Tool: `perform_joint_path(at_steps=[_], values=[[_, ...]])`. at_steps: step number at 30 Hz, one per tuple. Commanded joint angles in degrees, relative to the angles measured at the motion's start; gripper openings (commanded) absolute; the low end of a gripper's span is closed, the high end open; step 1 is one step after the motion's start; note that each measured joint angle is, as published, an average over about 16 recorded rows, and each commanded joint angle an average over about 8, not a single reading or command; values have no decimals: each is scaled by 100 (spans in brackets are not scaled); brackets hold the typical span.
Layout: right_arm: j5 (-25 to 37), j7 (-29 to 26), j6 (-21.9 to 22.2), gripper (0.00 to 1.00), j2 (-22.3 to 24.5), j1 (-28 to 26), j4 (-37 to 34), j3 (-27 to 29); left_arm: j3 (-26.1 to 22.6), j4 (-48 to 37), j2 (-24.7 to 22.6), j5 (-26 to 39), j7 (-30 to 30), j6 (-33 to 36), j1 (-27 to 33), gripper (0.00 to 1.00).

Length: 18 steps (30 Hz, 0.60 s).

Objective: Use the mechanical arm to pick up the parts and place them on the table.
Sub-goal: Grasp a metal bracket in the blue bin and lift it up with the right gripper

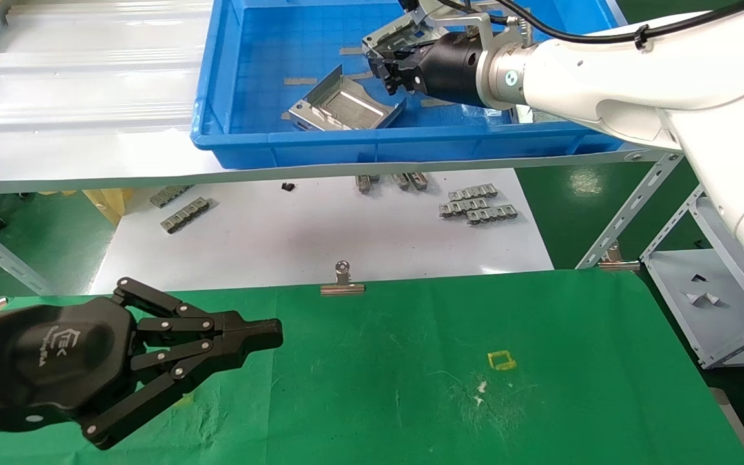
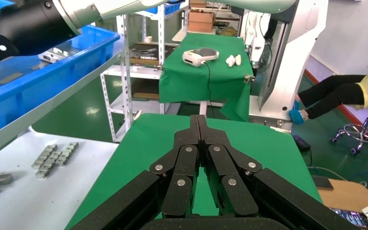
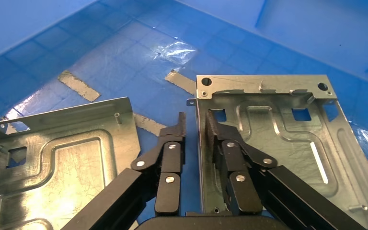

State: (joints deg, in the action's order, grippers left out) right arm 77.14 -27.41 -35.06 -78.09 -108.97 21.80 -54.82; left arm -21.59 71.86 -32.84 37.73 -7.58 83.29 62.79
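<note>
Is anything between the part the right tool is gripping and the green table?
The blue bin's front wall lies between the part, held by the right tool, and the green table; so does the white board below the bin.

Bin (image 1: 236,129) sits behind the board (image 1: 320,226), table (image 1: 411,361) in front of it; three parts in bin, one (image 1: 346,106) left of the others (image 1: 388,39); strips (image 1: 475,203) on board; clip (image 1: 342,281) at table's far edge.
</note>
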Motion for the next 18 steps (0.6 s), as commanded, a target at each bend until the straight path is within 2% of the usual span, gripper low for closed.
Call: perform_joint_path(at_steps=[1, 6, 7, 14, 15, 18], values=[[-45, 4, 40, 0, 2, 2, 19, -77, 0, 0, 0, 0, 0, 0, 0, 0], [-181, 79, -5, 0, 16, -51, 20, -213, 0, 0, 0, 0, 0, 0, 0, 0], [-219, 107, -25, 0, 22, -67, 17, -226, 0, 0, 0, 0, 0, 0, 0, 4], [-589, 560, -434, 0, 129, -264, -7, -146, 0, 0, 0, 0, 0, 0, 0, 90], [-659, 670, -549, 0, 166, -297, -2, -108, 0, 0, 0, 0, 0, 0, 0, 99], [-906, 1065, -1038, 0, 352, -390, 45, 37, -1, 0, 0, 0, 0, 0, 0, 100]])
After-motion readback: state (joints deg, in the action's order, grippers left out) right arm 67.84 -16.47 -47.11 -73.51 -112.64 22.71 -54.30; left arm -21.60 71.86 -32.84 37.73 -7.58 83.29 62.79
